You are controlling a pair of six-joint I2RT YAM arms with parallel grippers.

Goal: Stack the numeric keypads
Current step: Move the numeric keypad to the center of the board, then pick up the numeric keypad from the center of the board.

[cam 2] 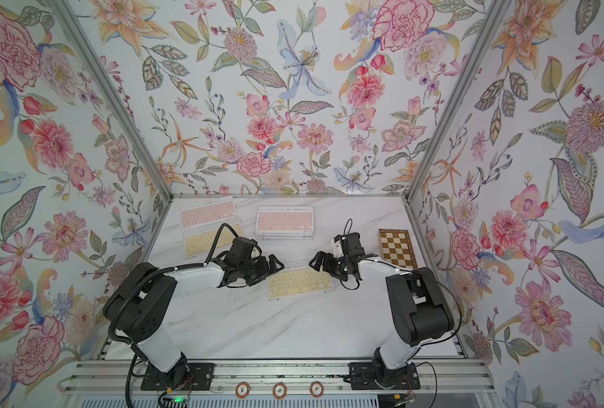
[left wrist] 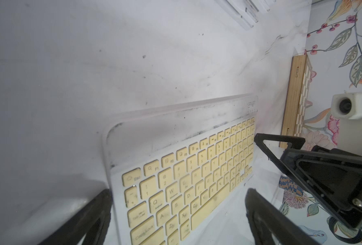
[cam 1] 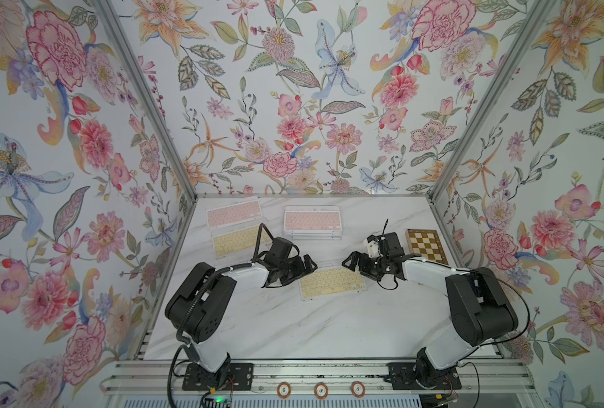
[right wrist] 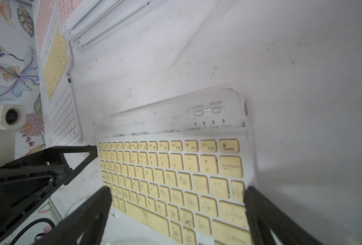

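A yellow-keyed keypad [cam 1: 332,282] lies flat on the marble table [cam 1: 293,328] between my two grippers; it also shows in the left wrist view [left wrist: 188,176] and the right wrist view [right wrist: 171,180]. My left gripper [cam 1: 308,267] is open at the keypad's left end, its fingers straddling that end [left wrist: 179,193]. My right gripper [cam 1: 350,263] is open at the right end, fingers either side of it [right wrist: 178,189]. At the back stands a stack of keypads topped by a pink one [cam 1: 311,220]. A pink keypad [cam 1: 233,213] and another yellow keypad [cam 1: 238,242] lie at the back left.
A brown-and-cream chessboard [cam 1: 427,245] lies at the right, close behind my right arm. A white-keyed keypad [right wrist: 64,121] shows beside the back-left yellow one in the right wrist view. Floral walls close the table on three sides.
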